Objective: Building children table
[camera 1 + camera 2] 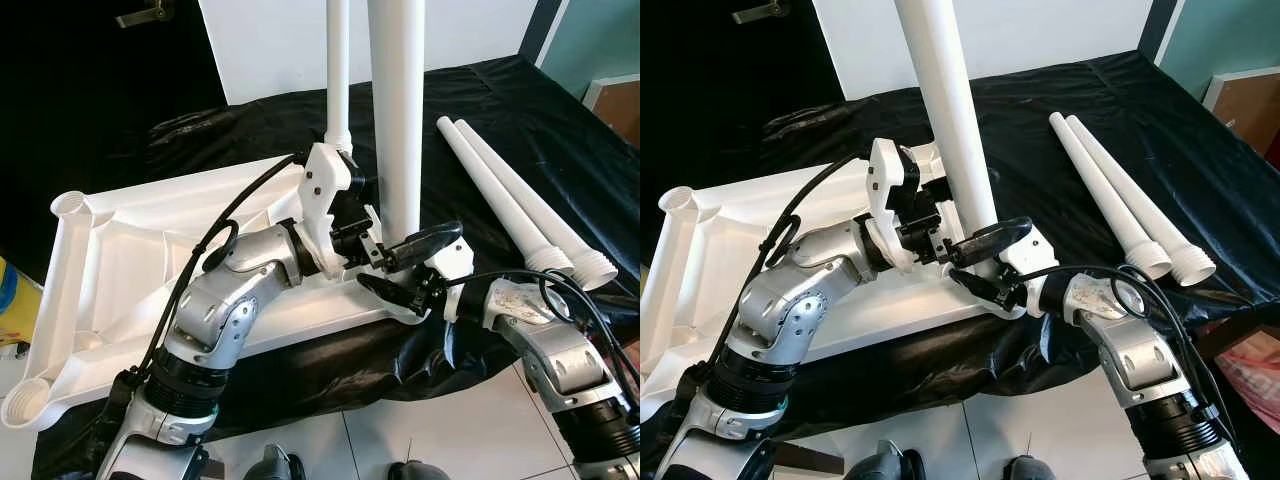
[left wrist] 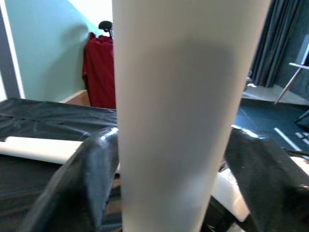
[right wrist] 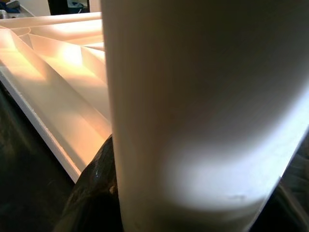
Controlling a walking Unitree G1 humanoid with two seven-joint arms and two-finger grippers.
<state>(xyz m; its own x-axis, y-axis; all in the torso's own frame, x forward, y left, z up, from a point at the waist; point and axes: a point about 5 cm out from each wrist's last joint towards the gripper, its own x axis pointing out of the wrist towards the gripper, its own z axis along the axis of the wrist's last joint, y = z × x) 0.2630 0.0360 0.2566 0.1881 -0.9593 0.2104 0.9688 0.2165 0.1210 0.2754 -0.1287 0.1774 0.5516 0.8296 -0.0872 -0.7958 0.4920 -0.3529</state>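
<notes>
Two grippers: I see both at frame centre, on one leg.
Tabletop (image 1: 120, 250): upside down, left on black cloth.
Upright leg (image 1: 950, 130): at tabletop's right corner.
Spare legs (image 1: 520, 215): right, lying.
Left gripper (image 2: 169, 159): wrist view shows fingers straddling leg.
Right gripper (image 1: 410, 265): fingers straddling leg, lower down.

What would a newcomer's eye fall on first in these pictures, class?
A tall white table leg stands upright at the near corner of the upturned white tabletop, with the left gripper and right gripper on either side of it, the right one lower down. Two spare legs lie side by side on the black cloth to the right.
</notes>
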